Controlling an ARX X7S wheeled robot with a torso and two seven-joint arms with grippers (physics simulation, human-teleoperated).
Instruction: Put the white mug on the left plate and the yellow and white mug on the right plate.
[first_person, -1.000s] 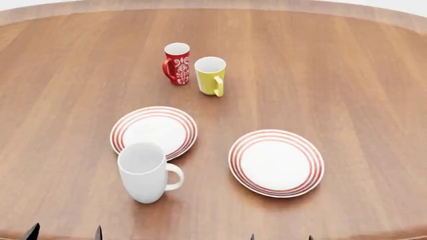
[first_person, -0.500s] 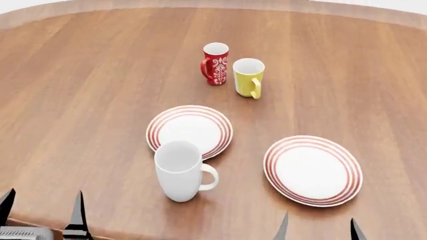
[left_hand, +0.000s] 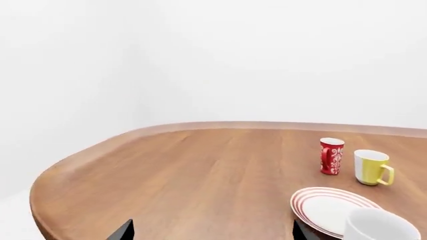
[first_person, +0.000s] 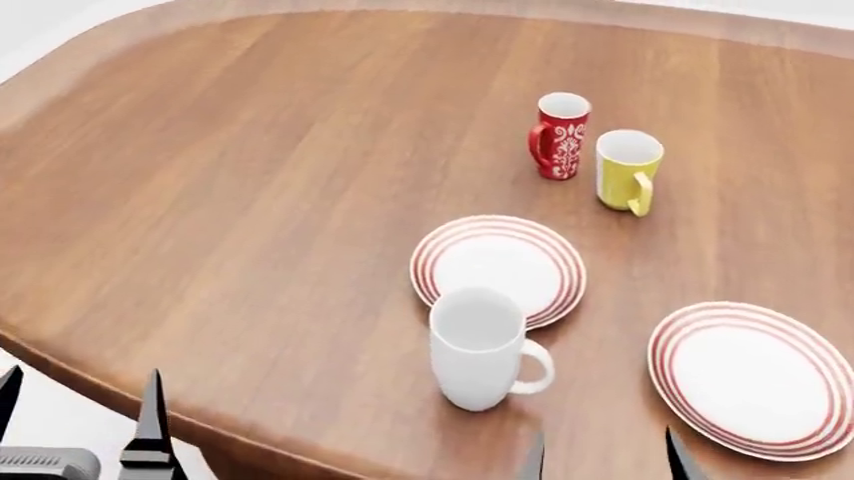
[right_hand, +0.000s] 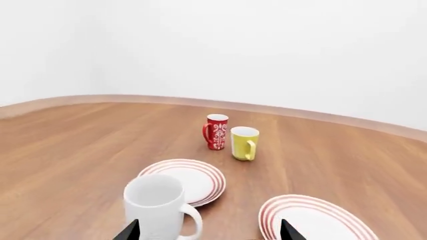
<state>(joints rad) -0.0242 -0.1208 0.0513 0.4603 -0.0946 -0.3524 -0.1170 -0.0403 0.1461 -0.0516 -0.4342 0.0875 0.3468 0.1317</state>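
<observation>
Wooden table (first_person: 267, 180), round-edged, brown grain. White mug (first_person: 478, 348), large, upright, handle to the view's right, stood on the wood just in front of the left plate (first_person: 498, 269), its rim overlapping that plate's near edge in the view. Right plate (first_person: 751, 378), red-ringed, lay bare, apart from the left one. Yellow and white mug (first_person: 626, 171) and red floral mug (first_person: 559, 136) stood upright side by side farther back. Left gripper (first_person: 78, 420) and right gripper (first_person: 601, 458): dark fingertips spread apart, holding nothing, showed at the lower edge.
</observation>
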